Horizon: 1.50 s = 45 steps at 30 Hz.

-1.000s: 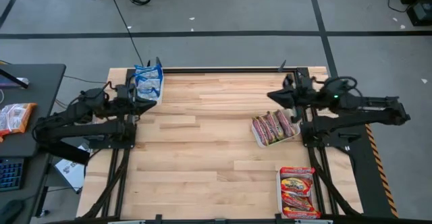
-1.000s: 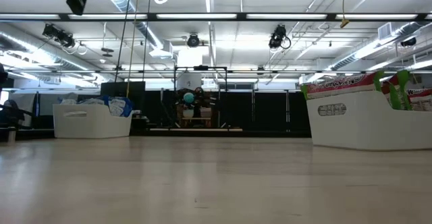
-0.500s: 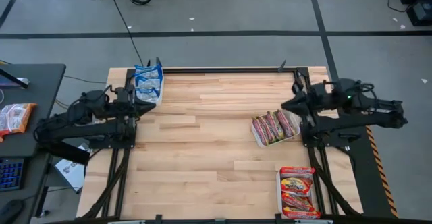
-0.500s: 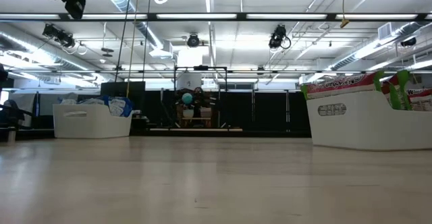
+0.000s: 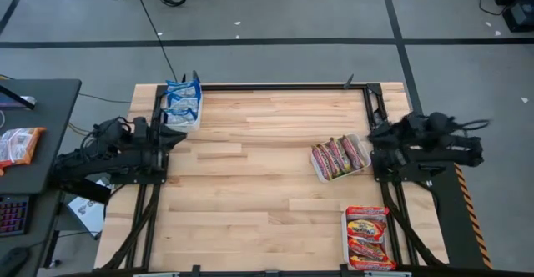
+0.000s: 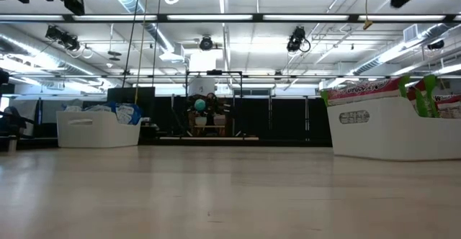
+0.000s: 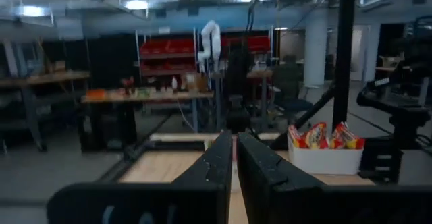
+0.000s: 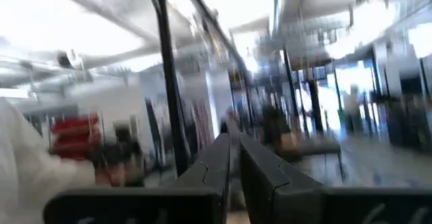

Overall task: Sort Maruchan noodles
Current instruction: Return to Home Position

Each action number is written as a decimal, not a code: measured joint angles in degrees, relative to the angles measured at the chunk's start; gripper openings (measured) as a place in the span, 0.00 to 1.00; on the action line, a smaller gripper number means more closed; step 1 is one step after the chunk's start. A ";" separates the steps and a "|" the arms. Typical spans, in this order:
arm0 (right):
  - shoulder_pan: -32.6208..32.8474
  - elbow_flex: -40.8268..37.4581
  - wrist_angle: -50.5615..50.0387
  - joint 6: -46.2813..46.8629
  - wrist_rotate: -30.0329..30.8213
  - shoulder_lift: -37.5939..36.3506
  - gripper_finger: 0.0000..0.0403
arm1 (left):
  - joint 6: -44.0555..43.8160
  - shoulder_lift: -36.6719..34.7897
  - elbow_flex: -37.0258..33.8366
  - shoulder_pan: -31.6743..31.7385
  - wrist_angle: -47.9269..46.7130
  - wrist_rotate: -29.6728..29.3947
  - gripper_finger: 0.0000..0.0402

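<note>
Packets of Maruchan noodles are sitting in three white bins on the wooden counter (image 5: 250, 193), one colour to each bin. Nearest, at the front right corner, the front bin (image 5: 347, 237) is holding the orange packets (image 5: 368, 237), which are standing tilted in a row along its length. Farther back, close to the right edge, the middle bin (image 5: 322, 175) is resting at a slant to the boards and carrying the pinkish packets (image 5: 340, 155), which are standing on edge side by side. Just behind that bin, the right gripper (image 5: 375, 133) is hanging above the counter's right edge, apart from the bin, its jaws clenched together and gripping no packet. Across the boards at about the same depth, the left gripper (image 5: 178, 135) is hanging above the left edge, pointing inward, its jaws likewise pressed together with only a thin slit showing between them in the left wrist view. Farthest, in the back left corner and just beyond the left gripper, the far bin (image 5: 185, 128) is holding the blue-white packets (image 5: 182, 102), which are standing upright and rising above its rim.
</note>
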 joint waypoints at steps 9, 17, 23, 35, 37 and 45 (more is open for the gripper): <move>-0.06 -14.09 14.74 2.37 -1.45 0.40 0.09 | -4.96 0.09 -6.01 -0.09 10.78 12.08 0.07; -0.06 -19.33 9.47 0.86 6.80 0.47 0.09 | -10.03 0.09 -13.28 -0.11 11.30 10.01 0.07; -0.06 -19.43 -4.77 13.84 9.83 1.85 0.09 | -9.56 0.15 -18.62 -0.07 12.59 -2.24 0.07; -0.06 -19.40 -4.23 15.44 9.90 3.06 0.09 | -7.91 0.59 -20.57 -0.07 12.84 -3.08 0.07; -0.06 -19.40 -4.25 15.42 9.92 3.06 0.09 | -7.91 0.57 -20.57 -0.07 13.08 -3.02 0.07; -0.06 -19.40 -4.25 15.42 9.92 3.06 0.09 | -7.91 0.57 -20.59 -0.07 13.29 -3.06 0.07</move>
